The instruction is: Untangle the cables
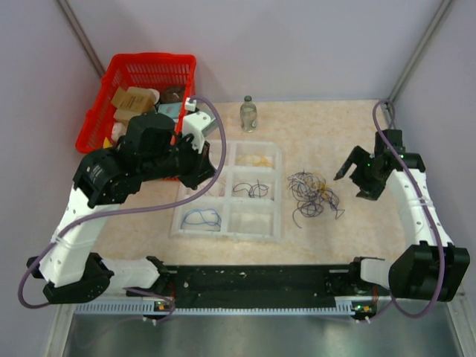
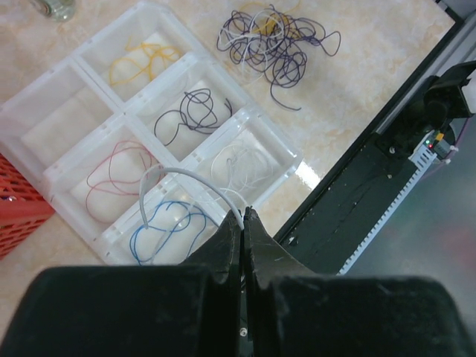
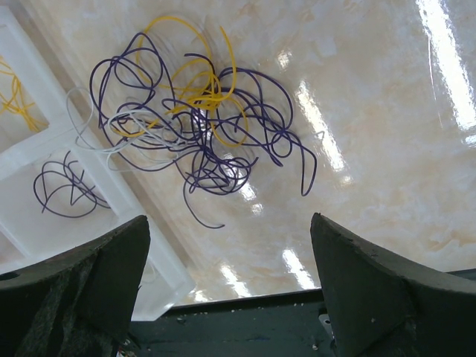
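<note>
Left gripper (image 2: 244,220) clenched on a white strand (image 2: 158,181), hanging over the sorting tray (image 2: 291,158) at lower centre of the left wrist view, probably to drop it into the white compartment. Right gripper (image 3: 229,249) spread wide, holding nothing. The cables (image 3: 197,130) lie on the table (image 3: 387,149), upper left of the right wrist view, apart from its fingers.

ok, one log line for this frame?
left hand: shut on white cable, at divided tray | right hand: open, beside cable tangle

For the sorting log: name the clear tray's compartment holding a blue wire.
The near-left compartment of the clear plastic tray; only its thin wire loop is blue.
</note>
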Robot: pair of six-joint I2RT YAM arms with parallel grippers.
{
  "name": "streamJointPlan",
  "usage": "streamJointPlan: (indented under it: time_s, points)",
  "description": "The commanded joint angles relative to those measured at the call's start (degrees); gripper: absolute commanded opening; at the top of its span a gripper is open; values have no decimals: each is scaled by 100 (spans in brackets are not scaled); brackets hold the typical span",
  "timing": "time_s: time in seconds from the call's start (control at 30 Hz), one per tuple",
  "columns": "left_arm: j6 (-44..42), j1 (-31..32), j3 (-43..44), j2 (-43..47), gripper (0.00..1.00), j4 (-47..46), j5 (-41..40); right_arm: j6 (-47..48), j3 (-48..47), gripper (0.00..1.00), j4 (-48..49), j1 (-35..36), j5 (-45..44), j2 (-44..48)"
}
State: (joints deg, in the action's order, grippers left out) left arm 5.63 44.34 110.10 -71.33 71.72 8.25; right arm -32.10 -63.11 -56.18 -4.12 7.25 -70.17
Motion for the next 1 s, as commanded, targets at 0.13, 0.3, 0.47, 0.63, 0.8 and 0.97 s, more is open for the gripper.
streamJointPlan:
  time_s: [0.13, 0.3, 0.47, 0.63, 0.8, 0.97]
  points:
    - [122, -22, -498, 5, 0, -306, 53, 28, -175, 88, 99, 96, 31, -40]
    - [342, -22, -718, -293, 0, -949, 545, 37, -149, 88, 99, 96, -30, 21]
    - [448, -22, -1051, -610, 0, -1643, 1046, 19, -166, 88, 99, 96, -57, 30]
    - [527, -22, -1894, -663, 0, -2259, 1381, 37, -228, 88, 99, 96, -101, -23]
    - [623, -22, -2616, -706, 0, -2383, 1653, 63, -254, 88, 99, 96, -30, -128]
    - [641, -22, -2504, -1400, 0, -1866, 1820, 81, -281, 88, 90, 122, -39, -172]
